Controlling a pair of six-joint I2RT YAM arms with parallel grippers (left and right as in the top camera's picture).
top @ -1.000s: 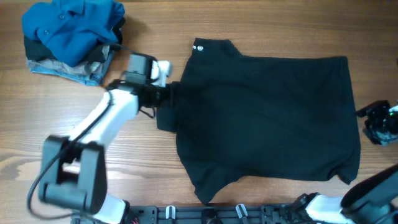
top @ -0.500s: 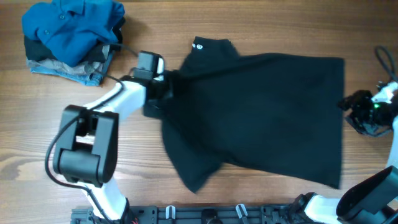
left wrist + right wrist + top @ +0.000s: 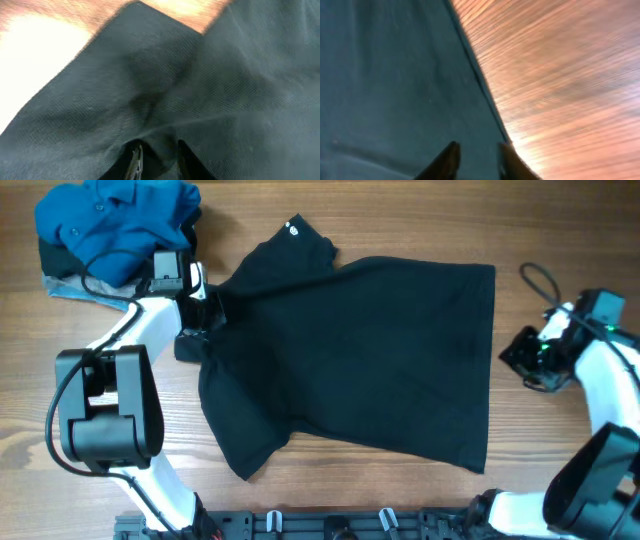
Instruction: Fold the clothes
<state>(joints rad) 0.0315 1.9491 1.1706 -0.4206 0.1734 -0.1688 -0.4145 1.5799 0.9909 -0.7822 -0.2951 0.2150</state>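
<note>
left end effector (image 3: pixel 207 315), overhead: narrow, jaws pinched on the black T-shirt (image 3: pixel 370 360) at its sleeve end, the cloth's 9 o'clock edge. A grip there probably serves to drag and square the cloth before a fold.
right end effector (image 3: pixel 522 358), overhead: at 3 o'clock, just off the hem and apart from the cloth.
T-shirt, overhead: spread mid-worktop (image 3: pixel 400 505), lying skewed, with the neck label (image 3: pixel 293 224) toward 11 o'clock.
surroundings, overhead: the blue shirt (image 3: pixel 115 225) sits on the denim piece (image 3: pixel 95 292) at 10 o'clock, just beside the left arm, so there is little room that way. A cable (image 3: pixel 540 280) loops at 2 o'clock.
left end effector (image 3: pixel 157 150), left wrist: cloth is bunched between the fingers, and creases run into the jaws.
right end effector (image 3: pixel 478 150), right wrist: jaws narrowly apart with nothing between them. The hem runs from 12 o'clock toward the gap, and blurred worktop (image 3: pixel 570 75) lies at 3 o'clock.
</note>
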